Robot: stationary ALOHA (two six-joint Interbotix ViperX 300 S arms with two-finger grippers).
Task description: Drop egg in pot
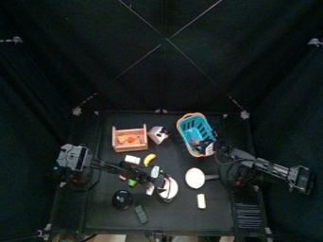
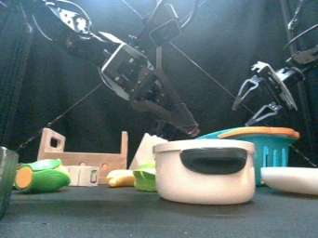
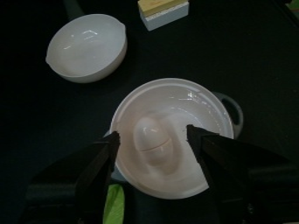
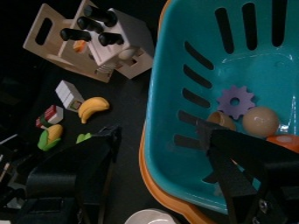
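The pale egg (image 3: 156,145) shows inside the rim of the white pot (image 3: 205,114), between my left gripper's jaws and touching neither. My left gripper (image 3: 155,137) is open and hangs right above the pot. In the front view the pot (image 2: 205,172) stands near and large with a dark handle; the egg is hidden inside it, and the left gripper (image 2: 140,85) hangs behind and above. My right gripper (image 4: 163,136) is open with nothing in it, over the teal basket (image 4: 233,70) at the table's right, apart from the pot.
A white bowl (image 3: 87,48) lies beside the pot. The teal basket holds a purple gear (image 4: 232,101) and a tan egg (image 4: 260,118). A wooden rack (image 2: 81,153) stands at the back left, with a banana (image 4: 91,107) and small toy foods around it.
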